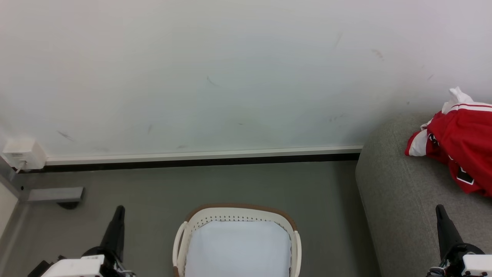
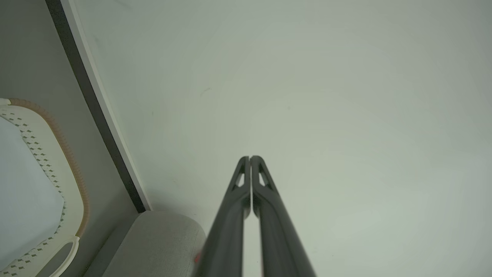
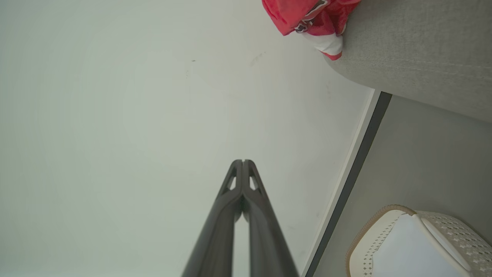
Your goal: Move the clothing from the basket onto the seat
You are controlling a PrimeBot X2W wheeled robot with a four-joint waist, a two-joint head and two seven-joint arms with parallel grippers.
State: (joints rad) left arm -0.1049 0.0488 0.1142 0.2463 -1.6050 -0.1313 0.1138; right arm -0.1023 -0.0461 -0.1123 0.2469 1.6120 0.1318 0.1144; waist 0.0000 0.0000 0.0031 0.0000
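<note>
The red clothing (image 1: 459,148) with white trim lies bunched on the grey seat (image 1: 399,192) at the right; it also shows as the clothing (image 3: 307,17) on the seat (image 3: 415,50) in the right wrist view. The white basket (image 1: 294,234) with its brown rim stands on the floor at bottom centre, holding just a plain white liner (image 1: 238,250). My left gripper (image 1: 120,209) is shut at the lower left, its tips (image 2: 250,157) together and holding nothing. My right gripper (image 1: 439,209) is shut over the seat's front, tips (image 3: 243,161) closed on nothing.
A pale wall (image 1: 230,77) with a white and black baseboard (image 1: 200,157) runs behind the basket. A white socket box (image 1: 23,154) and a grey bracket (image 1: 54,194) sit at the far left. Grey floor (image 1: 326,192) lies between basket and seat.
</note>
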